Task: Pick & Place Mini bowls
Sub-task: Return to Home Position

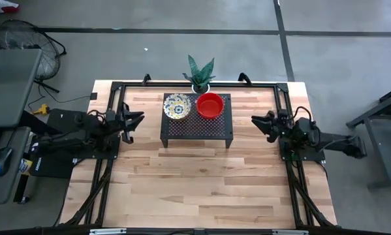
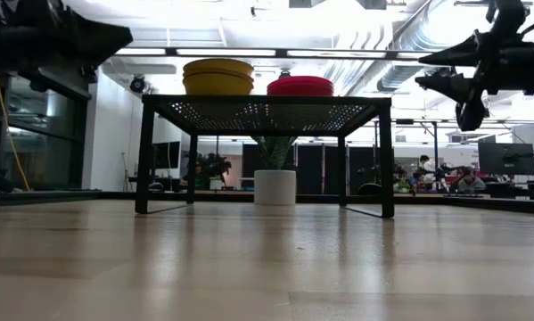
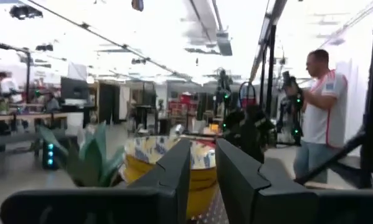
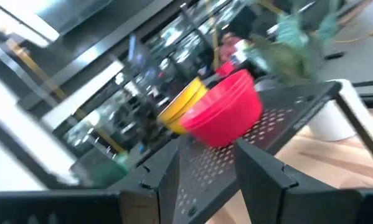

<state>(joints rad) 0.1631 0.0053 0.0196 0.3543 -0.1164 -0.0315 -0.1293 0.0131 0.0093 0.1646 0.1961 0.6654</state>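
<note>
From above, the yellow bowls point(image 1: 177, 106) and the red bowls point(image 1: 209, 105) looked like single dishes on the black shelf point(image 1: 196, 130). At table height each proved to be a stack, the two standing side by side. That level view showed the white pot point(image 2: 275, 187) behind the shelf. The left gripper point(image 1: 134, 126) and the right gripper point(image 1: 260, 128) hung on either side of the shelf, fingers parted, holding nothing. The left wrist's view caught a person point(image 3: 317, 112) standing beyond the table.
</note>
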